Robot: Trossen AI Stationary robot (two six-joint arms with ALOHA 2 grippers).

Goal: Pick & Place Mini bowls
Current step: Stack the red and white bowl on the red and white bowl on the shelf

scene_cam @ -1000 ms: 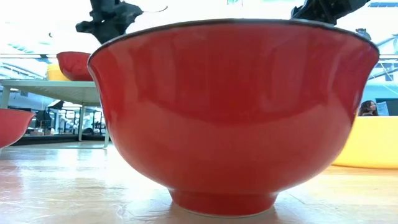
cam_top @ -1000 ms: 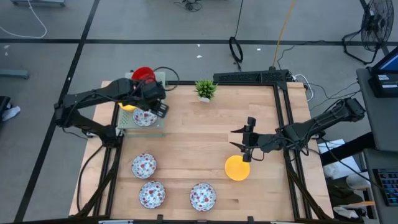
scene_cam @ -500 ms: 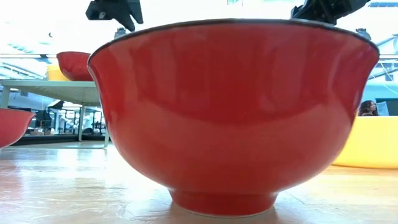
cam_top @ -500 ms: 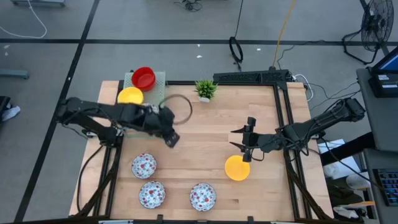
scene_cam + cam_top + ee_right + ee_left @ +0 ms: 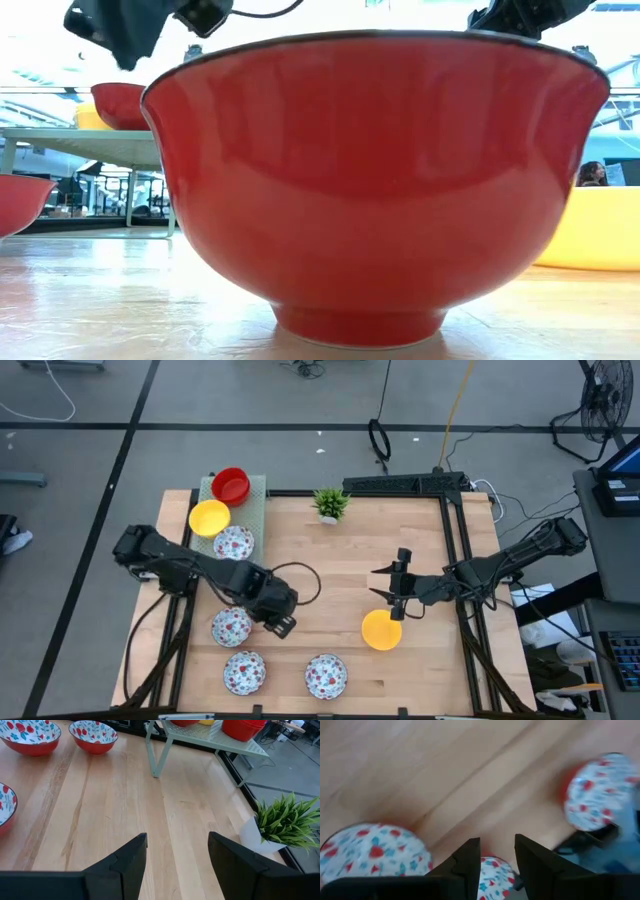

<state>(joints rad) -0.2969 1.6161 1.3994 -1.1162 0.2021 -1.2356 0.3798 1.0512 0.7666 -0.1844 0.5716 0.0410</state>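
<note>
Three floral bowls stand on the table near the front left [image 5: 232, 625], [image 5: 244, 672], [image 5: 325, 675]. My left gripper [image 5: 283, 622] is open and empty, just right of the first one; its wrist view shows floral bowls [image 5: 370, 847], [image 5: 600, 790] around the fingers. A red bowl [image 5: 231, 485], a yellow bowl [image 5: 210, 517] and a floral bowl [image 5: 234, 542] sit on a pale green rack [image 5: 255, 495] at the far left. My right gripper [image 5: 380, 582] is open and empty, just beyond a yellow bowl [image 5: 381, 630] on the table.
A small green potted plant [image 5: 330, 503] stands at the far edge, also in the right wrist view [image 5: 285, 822]. In the low view, a red-sided bowl [image 5: 375, 180] fills the picture close to the camera. Bare wood lies in the table's middle.
My left gripper has come away from the rack at the far left and gone toward the table's near edge and right, down beside the front-left floral bowls. The floral bowl stays on the rack. My right arm has kept still.
</note>
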